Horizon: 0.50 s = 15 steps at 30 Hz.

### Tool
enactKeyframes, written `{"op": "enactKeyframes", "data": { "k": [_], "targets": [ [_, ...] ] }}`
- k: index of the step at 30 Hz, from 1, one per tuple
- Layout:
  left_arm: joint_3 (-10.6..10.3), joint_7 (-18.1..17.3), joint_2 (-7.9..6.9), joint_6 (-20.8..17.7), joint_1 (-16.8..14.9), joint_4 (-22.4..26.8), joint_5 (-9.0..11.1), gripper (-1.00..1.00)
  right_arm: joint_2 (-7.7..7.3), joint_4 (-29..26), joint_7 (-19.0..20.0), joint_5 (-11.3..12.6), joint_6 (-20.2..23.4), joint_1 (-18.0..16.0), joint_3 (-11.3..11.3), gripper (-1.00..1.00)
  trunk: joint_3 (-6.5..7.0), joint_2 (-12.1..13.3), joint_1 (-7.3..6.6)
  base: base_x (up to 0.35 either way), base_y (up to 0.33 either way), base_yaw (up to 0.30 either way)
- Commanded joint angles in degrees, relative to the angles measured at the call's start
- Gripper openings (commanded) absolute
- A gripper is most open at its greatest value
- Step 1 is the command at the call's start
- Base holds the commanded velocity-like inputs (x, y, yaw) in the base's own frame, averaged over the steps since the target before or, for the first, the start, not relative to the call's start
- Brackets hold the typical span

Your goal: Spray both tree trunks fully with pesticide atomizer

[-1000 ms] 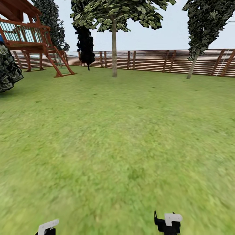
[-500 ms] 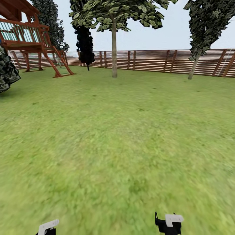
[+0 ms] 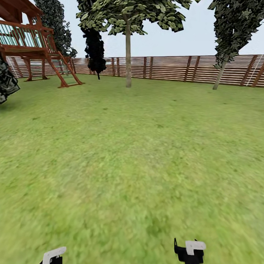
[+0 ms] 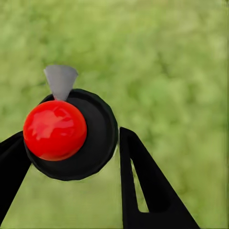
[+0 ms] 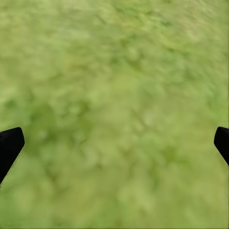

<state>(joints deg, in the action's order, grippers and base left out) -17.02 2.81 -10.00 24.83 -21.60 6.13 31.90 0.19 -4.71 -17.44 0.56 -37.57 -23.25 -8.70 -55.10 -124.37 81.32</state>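
The worry from here is the grip. My left gripper (image 4: 71, 157) carries the pesticide atomizer (image 4: 71, 133), and the left wrist view shows the round black body with its red cap sitting off toward one finger rather than square between both — a jolt while rolling over the lawn (image 3: 132, 165) could, I judge, twist it or tip it out onto the grass. The grey nozzle points ahead, away from the gripper, but if I reach a trunk without checking its aim, the spray may miss the bark. And both trees stand far off by the wooden fence (image 3: 172, 68): the nearer tree trunk (image 3: 128, 58) straight ahead, the second, leaning tree (image 3: 220, 75) further right — stopping short would leave the trunks only partly covered.

My left fingers are closed in against the atomizer's body, touching it on both sides as far as I can tell. My right gripper (image 5: 114, 143) is spread wide with nothing between the fingers, only grass below.
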Motion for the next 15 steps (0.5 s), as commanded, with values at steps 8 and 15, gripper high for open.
{"op": "enactKeyframes", "data": {
  "k": [8,15],
  "targets": [
    [-0.47,0.27,0.06,0.13,-0.02,0.02,0.18,-1.00,0.07,0.04,-0.49,0.05,-0.05,-0.04,-0.52,1.00,-0.05,-0.02,0.03,0.345,0.000,-0.130],
    [-0.47,0.27,0.07,0.13,-0.02,0.02,0.18,-1.00,0.07,0.04,-0.49,0.05,-0.05,-0.04,-0.53,1.00,-0.05,-0.02,0.03,0.345,0.000,-0.020]
  ]
}}
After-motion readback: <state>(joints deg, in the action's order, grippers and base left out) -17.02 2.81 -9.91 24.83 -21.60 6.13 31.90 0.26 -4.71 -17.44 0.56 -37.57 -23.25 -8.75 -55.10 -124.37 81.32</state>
